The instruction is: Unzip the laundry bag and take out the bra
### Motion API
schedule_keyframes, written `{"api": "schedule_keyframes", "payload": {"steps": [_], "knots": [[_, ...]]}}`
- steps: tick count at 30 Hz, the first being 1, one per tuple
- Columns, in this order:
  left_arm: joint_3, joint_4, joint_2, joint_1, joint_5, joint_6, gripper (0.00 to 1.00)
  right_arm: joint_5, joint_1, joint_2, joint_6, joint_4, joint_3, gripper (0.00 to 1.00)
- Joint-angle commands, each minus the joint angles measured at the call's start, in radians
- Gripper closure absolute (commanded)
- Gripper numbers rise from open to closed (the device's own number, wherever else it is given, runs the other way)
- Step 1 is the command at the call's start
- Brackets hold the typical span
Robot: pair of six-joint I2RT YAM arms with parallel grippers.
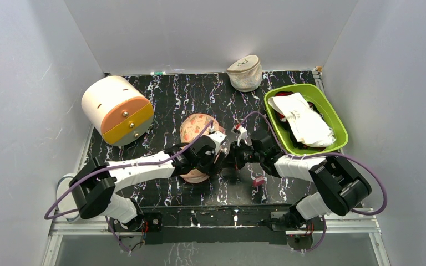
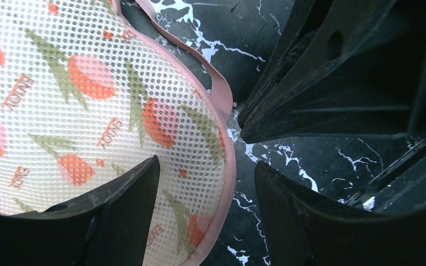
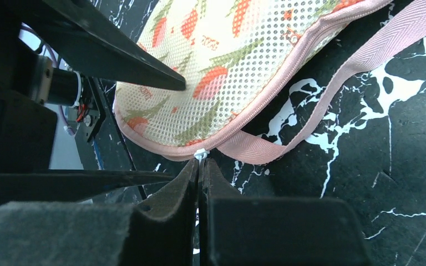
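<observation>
The peach printed laundry bag point(image 1: 195, 128) lies flat on the black marbled table point(image 1: 166, 100), zipped along its pink trim. My left gripper point(image 1: 217, 156) is open over the bag's near right edge. In the left wrist view one finger point(image 2: 116, 210) is over the mesh of the bag point(image 2: 89, 100) and the other finger point(image 2: 310, 216) over the table, with the pink trim between them. My right gripper point(image 1: 234, 155) is shut on the white zipper pull point(image 3: 201, 154) at the bag's edge point(image 3: 211, 94). The bra is hidden.
A pink strap point(image 3: 333, 83) loops off the bag onto the table. A beige domed mesh pouch point(image 1: 245, 72) stands at the back. A green bin point(image 1: 335, 119) with white garments is at the right. A white and orange drum point(image 1: 116, 110) is at the left.
</observation>
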Motion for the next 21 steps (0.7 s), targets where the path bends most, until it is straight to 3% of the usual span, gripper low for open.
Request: {"api": "schedule_keyframes", "payload": {"steps": [1, 5, 14, 21], "knots": [[0.025, -0.006, 0.024, -0.019, -0.019, 0.006, 0.4, 0.024, 0.02, -0.039, 0.024, 0.064, 0.002, 1.0], [0.028, -0.033, 0.045, -0.032, -0.07, 0.033, 0.48, 0.03, 0.031, -0.049, 0.026, 0.061, 0.01, 1.0], [-0.003, -0.062, -0.025, -0.044, -0.209, 0.067, 0.86, 0.066, 0.034, -0.041, -0.003, 0.02, 0.033, 1.0], [-0.04, -0.079, -0.074, -0.045, -0.201, 0.072, 0.98, 0.117, 0.018, -0.004, -0.041, -0.016, 0.071, 1.0]]}}
